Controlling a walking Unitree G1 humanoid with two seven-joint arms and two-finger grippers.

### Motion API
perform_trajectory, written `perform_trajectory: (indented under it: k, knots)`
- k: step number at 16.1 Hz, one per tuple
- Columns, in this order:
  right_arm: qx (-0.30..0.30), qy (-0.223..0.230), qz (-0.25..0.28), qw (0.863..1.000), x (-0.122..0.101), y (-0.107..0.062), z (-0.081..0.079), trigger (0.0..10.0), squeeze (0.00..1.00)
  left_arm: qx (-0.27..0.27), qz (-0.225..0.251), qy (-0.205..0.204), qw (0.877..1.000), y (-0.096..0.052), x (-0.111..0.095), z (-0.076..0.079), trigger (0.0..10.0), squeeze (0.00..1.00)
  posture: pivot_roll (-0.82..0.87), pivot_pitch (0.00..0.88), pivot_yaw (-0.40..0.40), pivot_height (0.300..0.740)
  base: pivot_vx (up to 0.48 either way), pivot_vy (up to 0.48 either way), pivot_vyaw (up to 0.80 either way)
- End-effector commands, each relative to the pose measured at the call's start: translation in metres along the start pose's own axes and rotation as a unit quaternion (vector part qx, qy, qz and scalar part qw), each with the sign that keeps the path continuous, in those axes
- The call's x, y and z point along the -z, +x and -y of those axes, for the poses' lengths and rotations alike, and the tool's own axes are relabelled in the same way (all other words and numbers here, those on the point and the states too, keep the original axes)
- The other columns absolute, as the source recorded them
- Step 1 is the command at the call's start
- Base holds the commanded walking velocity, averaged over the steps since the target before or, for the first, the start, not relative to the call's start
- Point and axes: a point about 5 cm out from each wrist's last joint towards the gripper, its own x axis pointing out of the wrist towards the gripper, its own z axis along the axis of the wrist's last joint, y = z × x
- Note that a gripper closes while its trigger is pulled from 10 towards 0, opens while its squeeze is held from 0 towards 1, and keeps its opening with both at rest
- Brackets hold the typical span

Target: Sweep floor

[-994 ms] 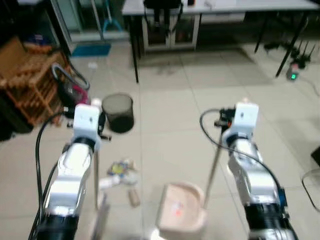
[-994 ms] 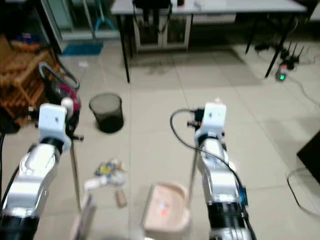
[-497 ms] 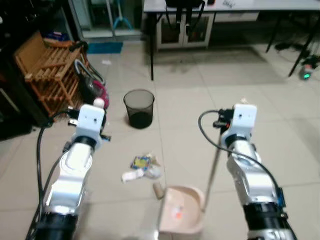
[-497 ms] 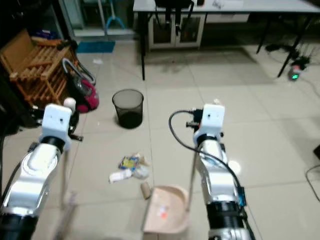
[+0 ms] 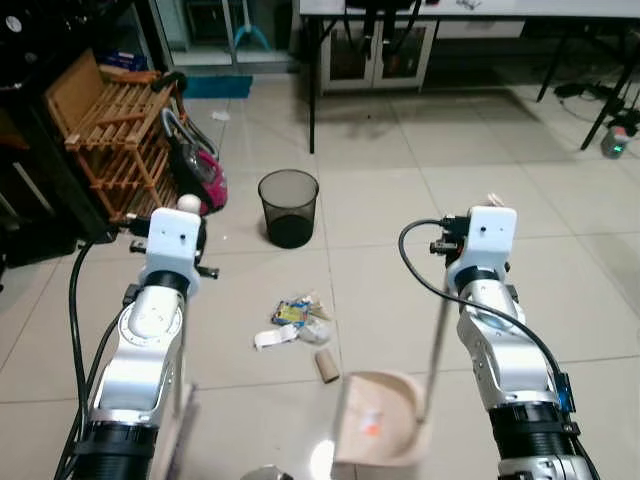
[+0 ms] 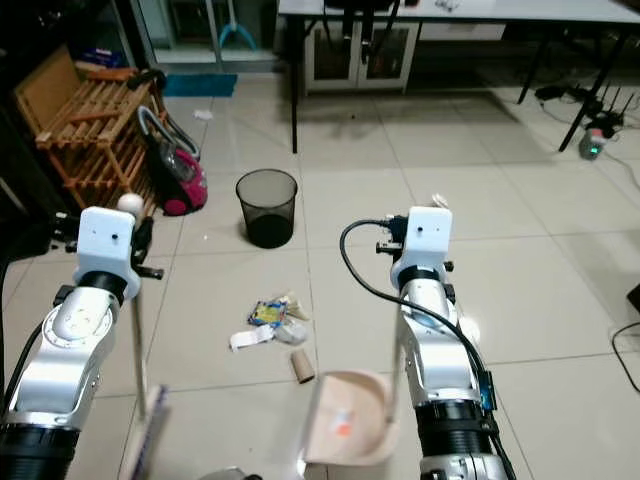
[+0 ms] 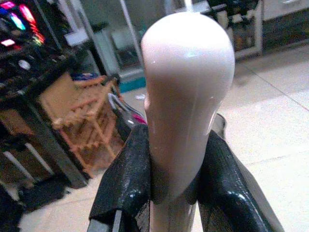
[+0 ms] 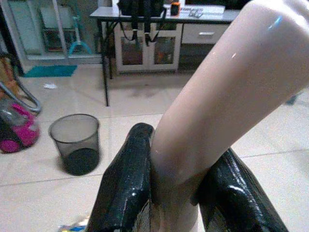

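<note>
My left gripper [image 7: 169, 159] is clamped on the rounded top of the broom handle [image 7: 186, 87], my right gripper [image 8: 174, 179] on the dustpan handle [image 8: 227, 92]. Both feel like light, stiff, smooth plastic, so I judge they could twist; a lower hold would steady them. The litter [image 5: 298, 322] lies at centre frame, the dustpan [image 5: 380, 430] low centre, the broom head [image 6: 145, 435] lower left

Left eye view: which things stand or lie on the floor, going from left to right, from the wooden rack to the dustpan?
Wooden rack → vacuum cleaner → black waste bin → cardboard tube → dustpan.
</note>
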Motion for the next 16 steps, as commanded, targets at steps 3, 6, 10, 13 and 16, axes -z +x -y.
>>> perform_trajectory:
  k: [3,6,10,13,16]
  knots:
    - [0.02,-0.03,0.029,0.999,-0.012,0.006,0.005,10.0,0.0,-0.006,0.037,0.022,0.999,0.002,-0.008,-0.002,10.0,0.0,-0.04,0.0,0.024,0.74,0.0,0.0,0.0]
    - [0.018,-0.013,0.032,0.999,-0.014,0.006,0.009,10.0,0.0,0.028,0.028,-0.018,0.999,0.001,-0.006,0.006,10.0,0.0,-0.04,0.0,0.024,0.74,0.0,0.0,0.0]
    - [0.006,0.02,0.027,0.999,-0.013,0.005,0.005,10.0,0.0,0.025,0.032,-0.024,0.999,0.001,-0.005,0.006,10.0,0.0,-0.04,0.0,0.023,0.74,0.0,0.0,-0.33]
    - [0.006,0.005,0.033,0.999,-0.014,0.005,0.005,10.0,0.0,0.025,0.034,-0.028,0.999,0.001,-0.006,0.005,10.0,0.0,-0.04,0.0,0.021,0.74,0.0,0.0,-0.22]
    - [0.007,-0.001,0.039,0.999,-0.015,0.006,0.005,10.0,0.0,0.022,0.036,-0.034,0.999,0.001,-0.006,0.005,10.0,0.0,-0.04,0.0,0.021,0.74,0.0,0.0,0.0]
